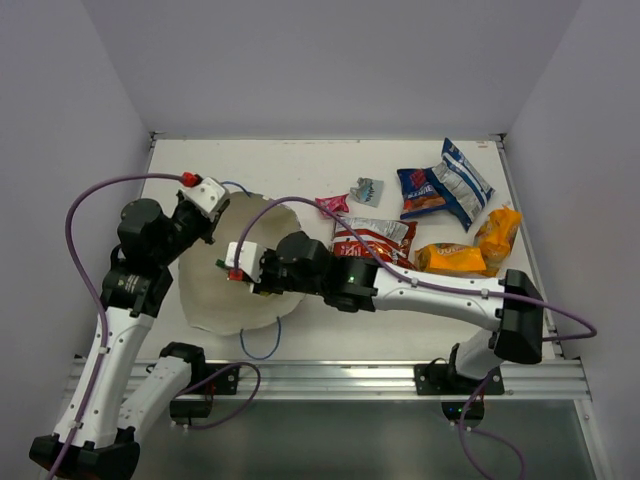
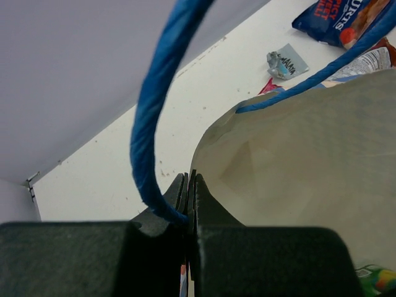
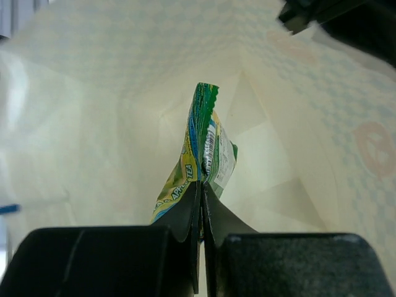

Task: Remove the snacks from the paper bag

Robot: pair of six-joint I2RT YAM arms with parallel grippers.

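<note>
Green packet (image 3: 207, 145), clamped in right end effector (image 3: 201, 189)

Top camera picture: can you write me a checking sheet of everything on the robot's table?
Surface: white table, a few small specks.
Job's things: paper bag open, green packet inside it. Out on the table: blue packet, blue-white packet, orange packet, second orange packet, red-silver packet, pink packet, silvery packet.
Clutter: nothing seen.
Pincers: left pincer shut on the paper bag's rim, by its blue cord handle. Right pincer shut on the green packet.
Cables: purple cables loop along both arms.
Surroundings: plain pale walls, metal rail at the near edge.
</note>
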